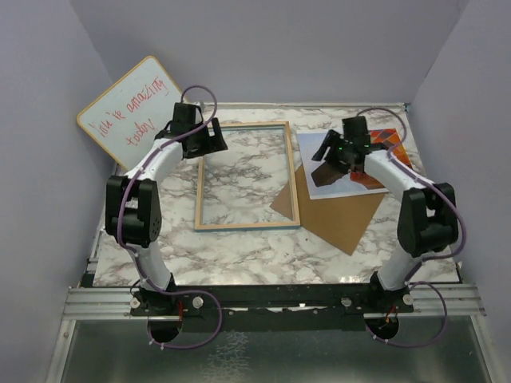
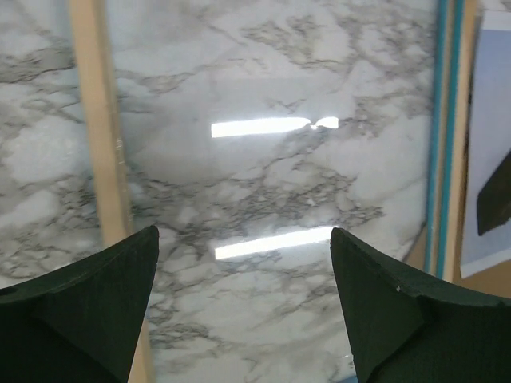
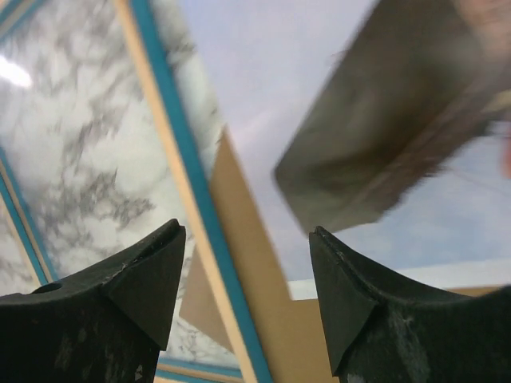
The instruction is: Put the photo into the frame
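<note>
One frame (image 1: 247,227) is seen lying flat at the centre of the marble table (image 1: 239,259), pale wood side up. One photo (image 1: 313,152) lies face up in the upper right of the top view, just beside the frame's right rail. It rests partly on one brown backing board (image 1: 339,217), a corner of which reaches under that rail. One whiteboard (image 1: 132,108) is propped at the upper left. Two grippers are counted. The left gripper (image 1: 209,137) is held over the frame's upper left corner, fingers spread wide with nothing between them. The right gripper (image 1: 326,159) is held over the photo, likewise spread wide and empty.
</note>
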